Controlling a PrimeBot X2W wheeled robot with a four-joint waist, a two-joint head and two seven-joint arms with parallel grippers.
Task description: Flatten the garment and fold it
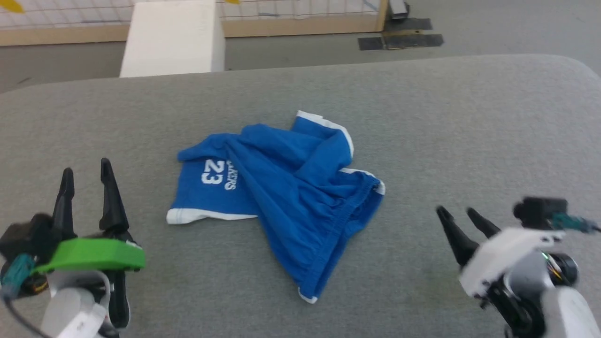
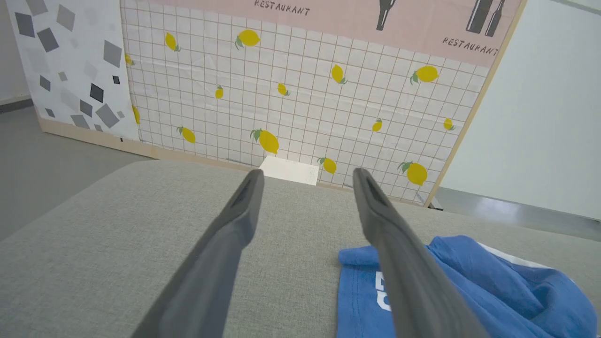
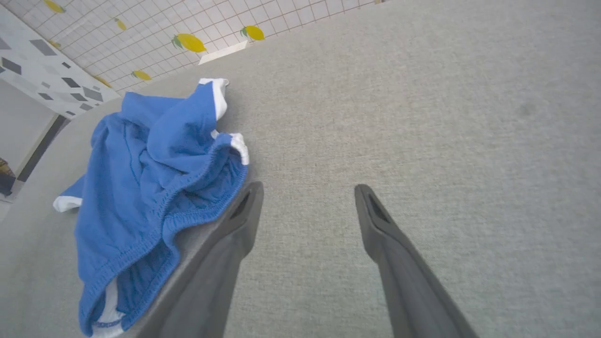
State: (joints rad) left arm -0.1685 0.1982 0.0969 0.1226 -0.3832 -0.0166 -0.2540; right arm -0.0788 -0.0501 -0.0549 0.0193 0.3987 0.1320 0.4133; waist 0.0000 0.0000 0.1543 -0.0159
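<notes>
The garment [image 1: 281,188], royal blue shorts with white trim and a white "23" print, lies crumpled in the middle of the grey padded surface [image 1: 422,122]. Its gathered waistband runs along the right and near side, and one leg is folded over the top. My left gripper [image 1: 87,169] stands open at the lower left, well clear of the fabric, with nothing between its fingers. In the left wrist view the garment [image 2: 469,291] lies just right of the left gripper [image 2: 307,174]. My right gripper [image 1: 458,213] is open at the lower right. In the right wrist view the right gripper [image 3: 309,188] sits just right of the garment [image 3: 150,173].
A white block [image 1: 173,37] stands past the surface's far edge. Behind it rises a tiled panel with lemon prints [image 2: 291,94]. Dark mats [image 1: 399,40] lie on the grey floor at the back right. Bare grey surface surrounds the shorts on all sides.
</notes>
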